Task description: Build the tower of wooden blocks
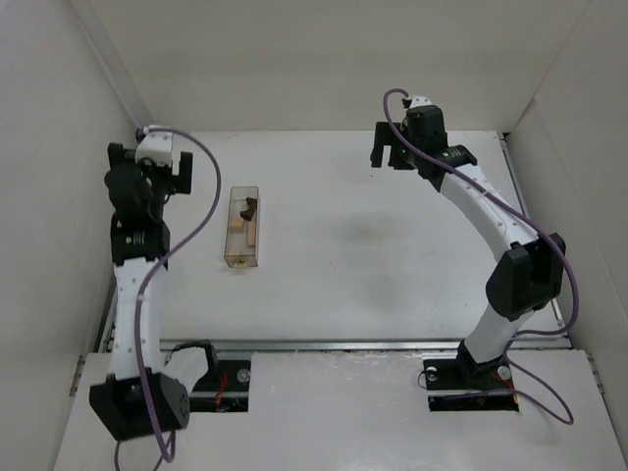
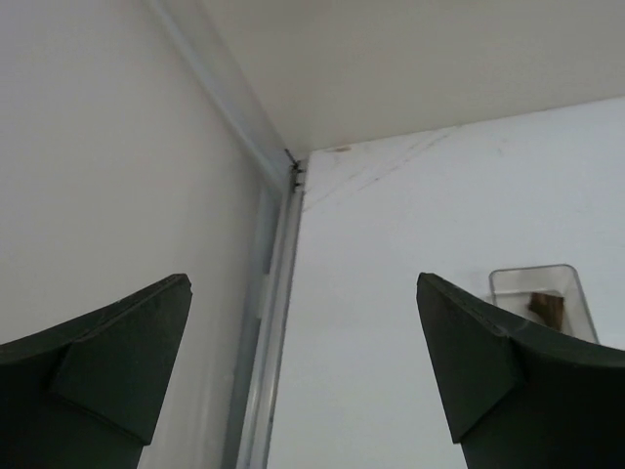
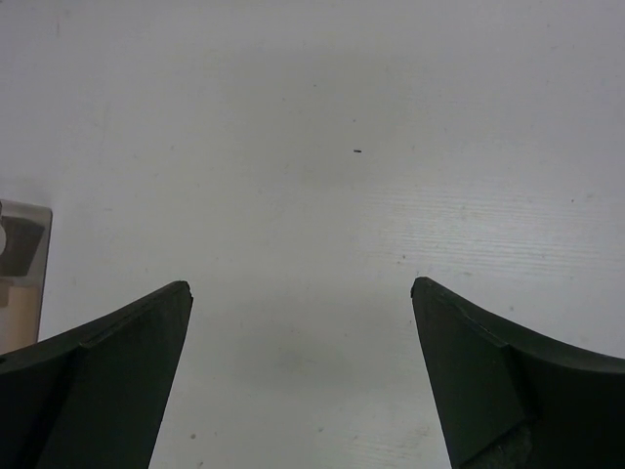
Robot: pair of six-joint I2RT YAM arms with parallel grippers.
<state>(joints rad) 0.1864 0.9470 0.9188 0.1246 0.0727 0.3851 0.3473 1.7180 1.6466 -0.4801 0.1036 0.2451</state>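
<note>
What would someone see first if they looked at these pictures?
Probably the clear box on the left part of the table, with small wooden blocks lying inside. Then the left gripper and right gripper, both wide open and empty, toward the far side.

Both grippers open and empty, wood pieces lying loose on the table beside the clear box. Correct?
Not quite: the wood pieces lie inside the clear box, not beside it, as the top view shows. The left gripper and right gripper are indeed open and empty.
</note>
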